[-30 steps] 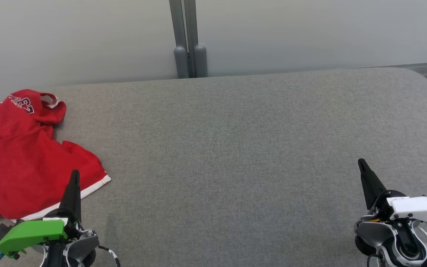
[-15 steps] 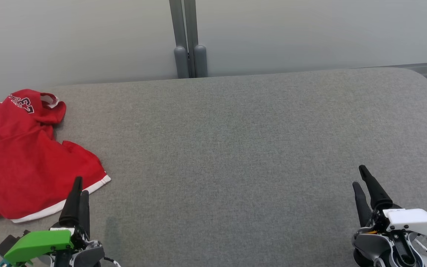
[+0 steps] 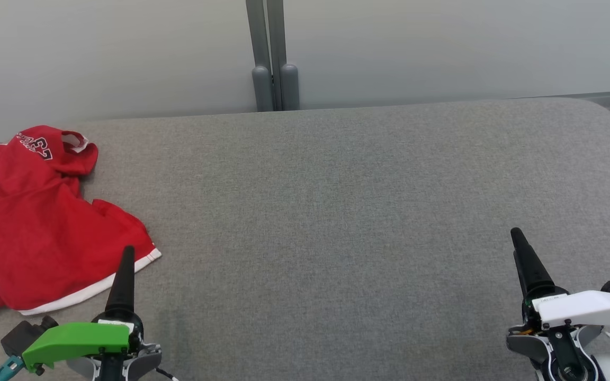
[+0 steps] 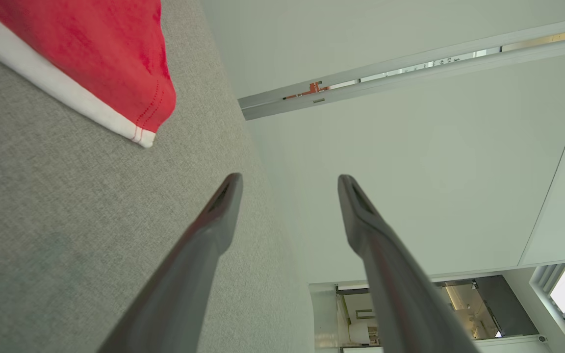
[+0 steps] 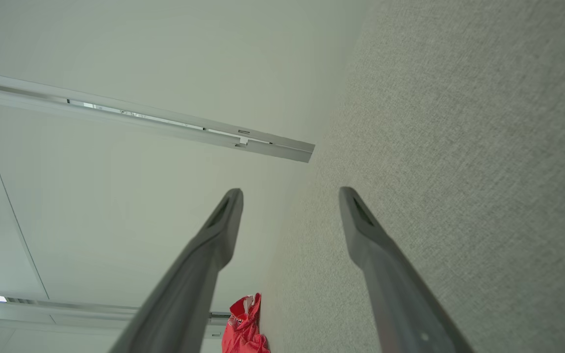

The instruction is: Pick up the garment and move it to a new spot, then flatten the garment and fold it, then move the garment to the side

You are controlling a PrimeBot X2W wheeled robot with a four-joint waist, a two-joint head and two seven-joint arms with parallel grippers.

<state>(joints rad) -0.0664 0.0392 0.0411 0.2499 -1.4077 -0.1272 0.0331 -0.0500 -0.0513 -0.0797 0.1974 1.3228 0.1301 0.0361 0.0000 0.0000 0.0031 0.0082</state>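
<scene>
Fingers (image 3: 124, 280) pointing forward over cushion (image 3: 337, 211), left hand (image 4: 290, 177) wide, empty, right hand (image 5: 290, 190) wide, empty

I see my left tool (image 4: 290, 179) spread wide, holding nothing. The red garment (image 4: 101, 49) lies on the grey cushion (image 4: 66, 220), clear of the tool.

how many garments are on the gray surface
1: a red garment with white trim, crumpled at the left edge of the gray surface. It runs off the picture there, so more cloth may be hidden.
</scene>
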